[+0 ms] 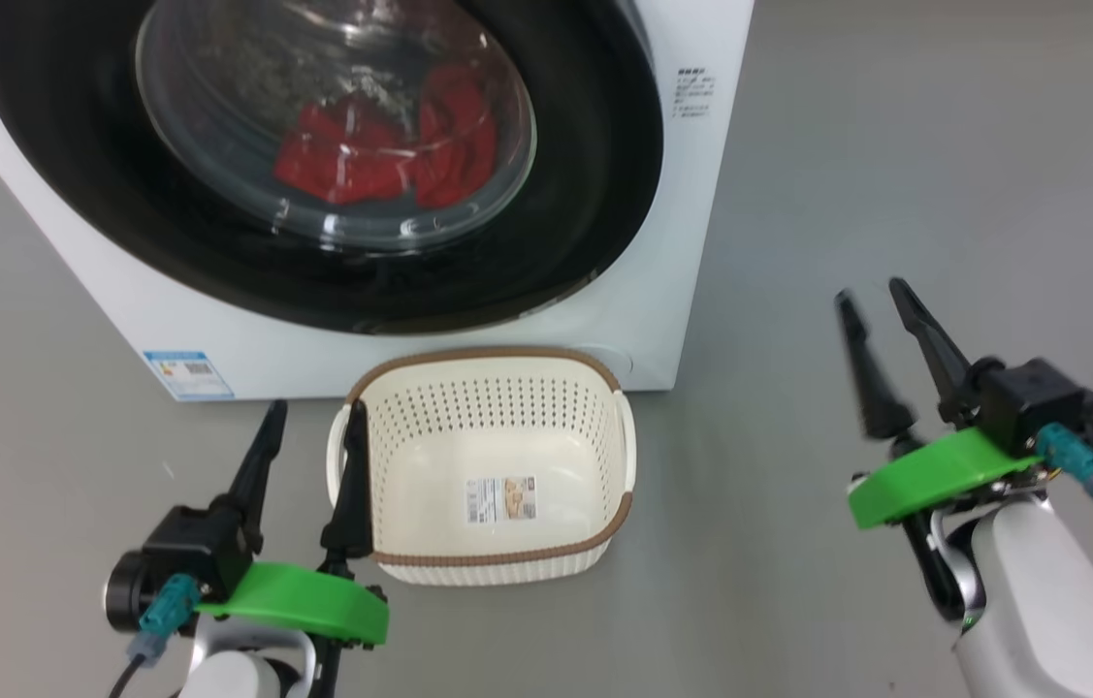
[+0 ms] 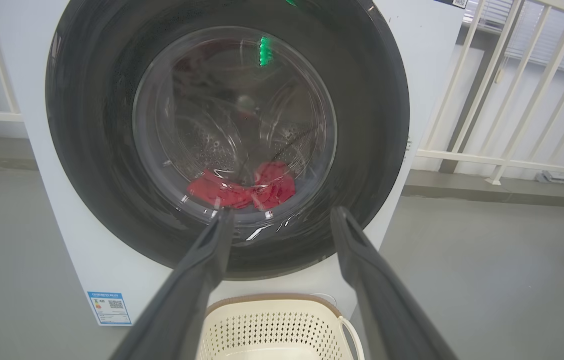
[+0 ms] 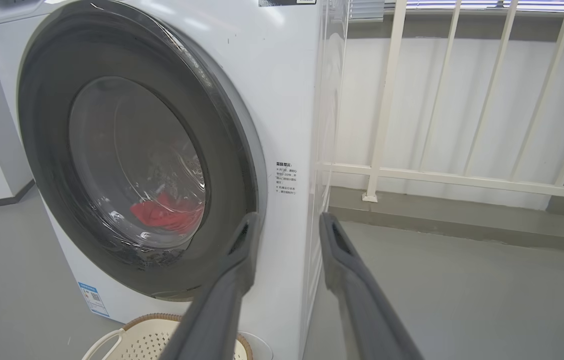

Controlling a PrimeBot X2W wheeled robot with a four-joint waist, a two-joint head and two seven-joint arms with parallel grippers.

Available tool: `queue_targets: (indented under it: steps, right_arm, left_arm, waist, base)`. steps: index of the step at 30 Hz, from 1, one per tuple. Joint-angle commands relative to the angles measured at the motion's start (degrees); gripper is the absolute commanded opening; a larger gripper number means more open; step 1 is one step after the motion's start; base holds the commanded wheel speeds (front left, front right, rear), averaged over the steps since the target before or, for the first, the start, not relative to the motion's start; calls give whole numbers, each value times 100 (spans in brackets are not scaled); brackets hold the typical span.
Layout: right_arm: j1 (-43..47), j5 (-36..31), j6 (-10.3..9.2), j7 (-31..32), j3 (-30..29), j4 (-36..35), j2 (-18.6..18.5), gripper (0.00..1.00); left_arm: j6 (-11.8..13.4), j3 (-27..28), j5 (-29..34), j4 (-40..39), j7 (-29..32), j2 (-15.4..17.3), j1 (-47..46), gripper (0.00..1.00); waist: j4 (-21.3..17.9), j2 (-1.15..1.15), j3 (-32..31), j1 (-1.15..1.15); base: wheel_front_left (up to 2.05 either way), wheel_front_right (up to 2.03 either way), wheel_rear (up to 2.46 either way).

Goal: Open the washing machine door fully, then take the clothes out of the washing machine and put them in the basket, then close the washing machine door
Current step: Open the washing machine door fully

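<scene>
While the washing machine door (image 1: 594, 194) shuts in the soft red clothes (image 1: 352, 160), the left claw (image 1: 316, 412) and right claw (image 1: 869, 293) hang spread, empty; the rigid, slick door probably needs hooking at its rim.

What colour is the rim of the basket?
Brown, woven-look, on the cream basket; clearest in the head view.
</scene>
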Motion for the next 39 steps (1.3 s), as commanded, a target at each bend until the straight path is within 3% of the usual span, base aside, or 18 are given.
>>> queue_targets:
  steps: [1, 7, 17, 24, 31, 39]
  right_arm:
    - [-250, 59, 3, -36, 89, -135, -4, 0]
    - [-673, 317, 3, -36, -63, -8, -4, 0]
    - [-1719, 2476, 3, -36, -49, 641, -4, 0]
    - [-2417, 3830, 3, -15, 367, 1124, -4, 0]
    - [-3008, 4877, 3, 463, 644, 1251, -4, 0]
    - [-3674, 5855, 3, 1309, 547, 1337, -41, 0]
  left_arm:
    - [43, 149, -49, -194, -70, 100, -228, 100]
    - [41, 60, -82, -567, -70, 99, -334, 100]
    - [94, -86, -30, -1208, -70, 99, -435, 100]
    - [68, -201, 7, -1370, -70, 99, -487, 100]
    - [51, -264, 4, -1539, -70, 99, -597, 100]
    - [8, -326, 13, -1712, -70, 99, -698, 100]
  waist:
    - [71, 0, 160, 0]
    - [145, 0, 538, 0]
    - [240, 0, 1166, 0]
    - [301, 0, 1453, 0]
    - [391, 0, 1774, 0]
    - [527, 0, 2068, 0]
  base:
    - [0, 0, 0]
    - [0, 0, 0]
    - [0, 0, 0]
    - [0, 0, 0]
    - [0, 0, 0]
    - [0, 0, 0]
